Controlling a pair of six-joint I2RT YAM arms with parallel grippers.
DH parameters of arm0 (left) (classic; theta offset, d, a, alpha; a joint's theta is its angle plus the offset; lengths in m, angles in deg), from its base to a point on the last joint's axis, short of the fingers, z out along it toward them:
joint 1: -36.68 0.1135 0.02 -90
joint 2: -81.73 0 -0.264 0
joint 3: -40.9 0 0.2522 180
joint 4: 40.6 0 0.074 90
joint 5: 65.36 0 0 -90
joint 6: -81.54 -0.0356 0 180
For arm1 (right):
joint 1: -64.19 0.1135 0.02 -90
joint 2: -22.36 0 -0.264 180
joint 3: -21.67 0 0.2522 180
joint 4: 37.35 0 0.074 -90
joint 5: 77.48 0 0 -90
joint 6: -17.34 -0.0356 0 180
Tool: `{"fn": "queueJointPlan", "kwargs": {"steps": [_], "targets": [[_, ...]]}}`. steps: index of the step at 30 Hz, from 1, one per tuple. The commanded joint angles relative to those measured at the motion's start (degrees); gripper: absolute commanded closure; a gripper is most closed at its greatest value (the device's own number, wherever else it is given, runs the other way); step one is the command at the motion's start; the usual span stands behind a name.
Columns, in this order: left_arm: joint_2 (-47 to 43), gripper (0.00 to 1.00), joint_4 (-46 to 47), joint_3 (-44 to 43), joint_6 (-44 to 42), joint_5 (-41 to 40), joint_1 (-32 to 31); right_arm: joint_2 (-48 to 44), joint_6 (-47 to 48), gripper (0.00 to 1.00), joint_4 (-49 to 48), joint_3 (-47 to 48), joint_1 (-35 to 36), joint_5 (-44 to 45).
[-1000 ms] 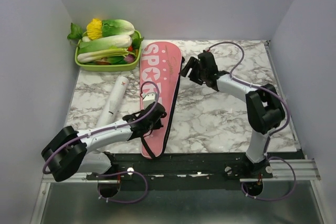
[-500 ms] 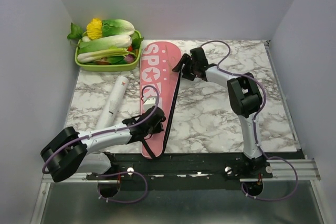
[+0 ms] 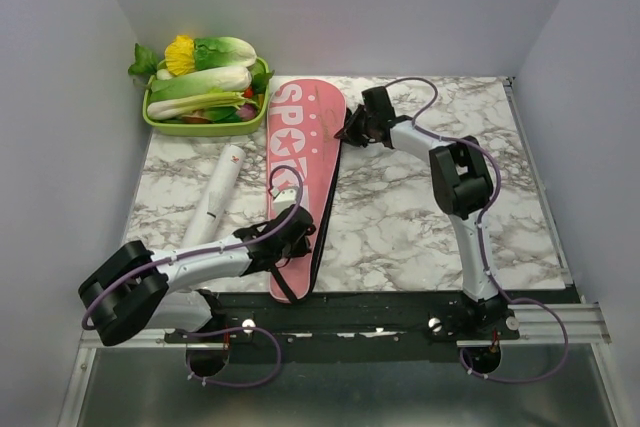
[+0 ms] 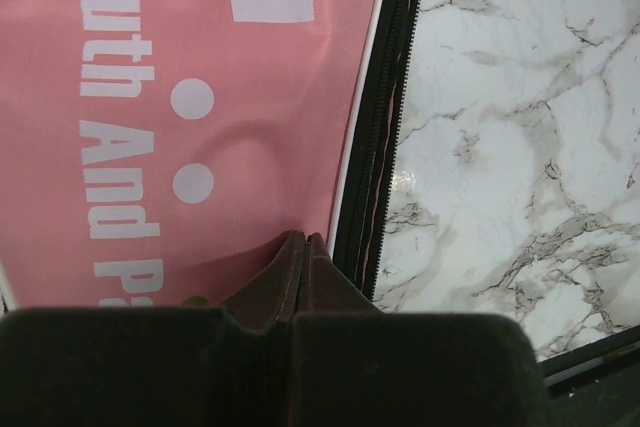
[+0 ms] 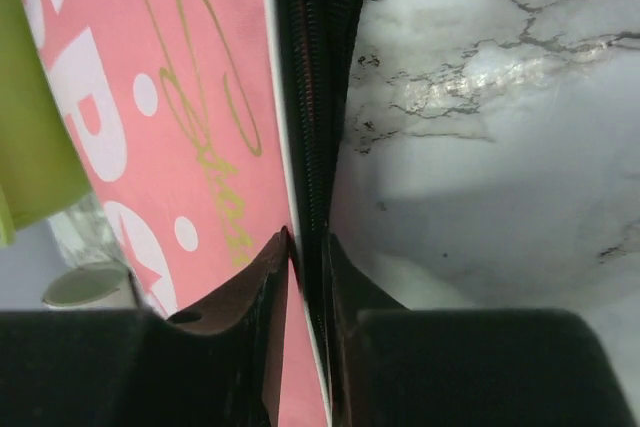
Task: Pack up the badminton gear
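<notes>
Right hand (image 5: pixel 307 237) tight on pink cover (image 5: pixel 150 97) (zipper edge (image 5: pixel 312 97))

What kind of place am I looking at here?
Probably a robot test booth, not a gym: plain walls box in a marble-look table, a left arm and right arm are bolted to a metal rail, and a vegetable tray sits by a pink racket cover.

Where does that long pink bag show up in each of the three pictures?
Top view: the pink cover lies left of centre.
Left wrist view: the cover fills the left half.
Right wrist view: the cover fills the left part.
Shared landmark: its black zipper along the right edge.
</notes>
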Motion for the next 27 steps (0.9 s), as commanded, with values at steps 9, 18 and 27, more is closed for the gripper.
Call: {"fn": "queueJointPlan", "kwargs": {"steps": [9,18,27], "targets": [[-0.05,1.0,-2.81,-7.03,-0.75,4.43,-9.33,-4.94,-12.45,0.99,-4.57,-12.05,-3.13,1.8],[0.65,1.0,-5.19,-11.87,1.02,2.06,-17.51,-20.49,-27.92,0.99,-17.24,-41.58,-6.65,14.63],[8.82,1.0,-3.07,-11.7,3.12,-1.54,-21.12,-34.82,-36.36,0.99,-18.3,-58.29,-7.44,20.43]]}}
